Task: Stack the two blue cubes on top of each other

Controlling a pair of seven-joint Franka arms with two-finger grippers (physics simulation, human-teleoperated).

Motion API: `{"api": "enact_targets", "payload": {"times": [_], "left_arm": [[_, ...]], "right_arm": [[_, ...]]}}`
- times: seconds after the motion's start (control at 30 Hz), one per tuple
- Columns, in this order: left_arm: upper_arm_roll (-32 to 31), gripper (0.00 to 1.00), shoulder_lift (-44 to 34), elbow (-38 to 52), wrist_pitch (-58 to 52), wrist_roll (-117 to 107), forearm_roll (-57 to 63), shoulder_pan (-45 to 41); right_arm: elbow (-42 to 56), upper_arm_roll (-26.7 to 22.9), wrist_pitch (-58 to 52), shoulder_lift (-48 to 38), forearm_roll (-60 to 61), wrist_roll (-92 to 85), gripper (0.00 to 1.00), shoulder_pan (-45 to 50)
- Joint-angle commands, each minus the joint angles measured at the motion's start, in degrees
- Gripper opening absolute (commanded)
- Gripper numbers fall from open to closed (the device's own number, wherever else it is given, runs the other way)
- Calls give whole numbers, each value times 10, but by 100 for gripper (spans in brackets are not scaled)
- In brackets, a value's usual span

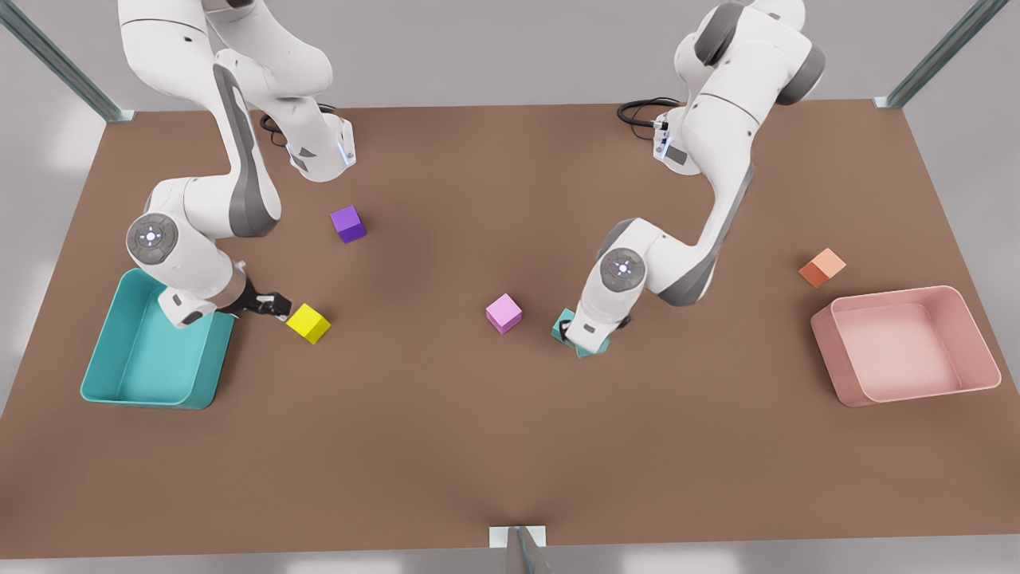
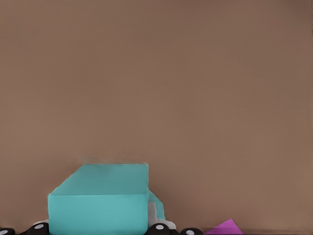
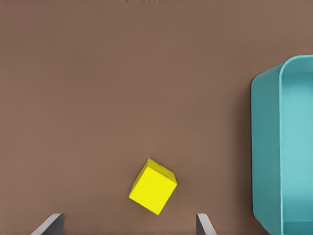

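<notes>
One blue cube (image 2: 98,200) sits between the fingers of my left gripper (image 2: 98,228), which is shut on it. A sliver of the second blue cube (image 2: 157,201) shows just behind it. In the front view this gripper (image 1: 582,339) is low over the table right of centre and covers most of both cubes. Teal shows on either side of the hand (image 1: 564,325) (image 1: 596,347), and I cannot tell whether one cube rests on the other. My right gripper (image 1: 276,306) is open at the front view's left, with its fingers wide apart just short of a yellow cube (image 3: 152,186).
A teal bin (image 1: 119,383) stands at the front view's left, under the right arm's wrist. A pink cube (image 1: 504,312) lies close beside the left gripper. A purple cube (image 1: 348,223), an orange cube (image 1: 822,267) and a pink bin (image 1: 845,391) are farther off.
</notes>
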Motion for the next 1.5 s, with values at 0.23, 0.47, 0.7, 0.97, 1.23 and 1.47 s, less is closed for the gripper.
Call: {"api": "enact_targets", "payload": {"times": [0.23,0.47,0.7,0.97,1.23,1.47], "left_arm": [[0,52,46,-18,62,-211,46,-10],[-1,52,40,-49,93,-206,54,-2],[-2,67,31,-53,91,-208,55,-3],[-2,65,29,-59,93,-207,66,0],[-5,43,16,-76,86,-225,66,-11],[-17,43,7,-105,79,-229,66,-16]], "right_arm": [[1,0,1,1,-1,16,100,2],[2,0,3,6,-1,16,100,2],[1,1,-6,0,-1,17,100,4],[24,15,-16,9,-4,17,100,2],[24,23,-17,7,-4,20,100,4],[23,29,-21,7,-3,25,100,-1]]}}
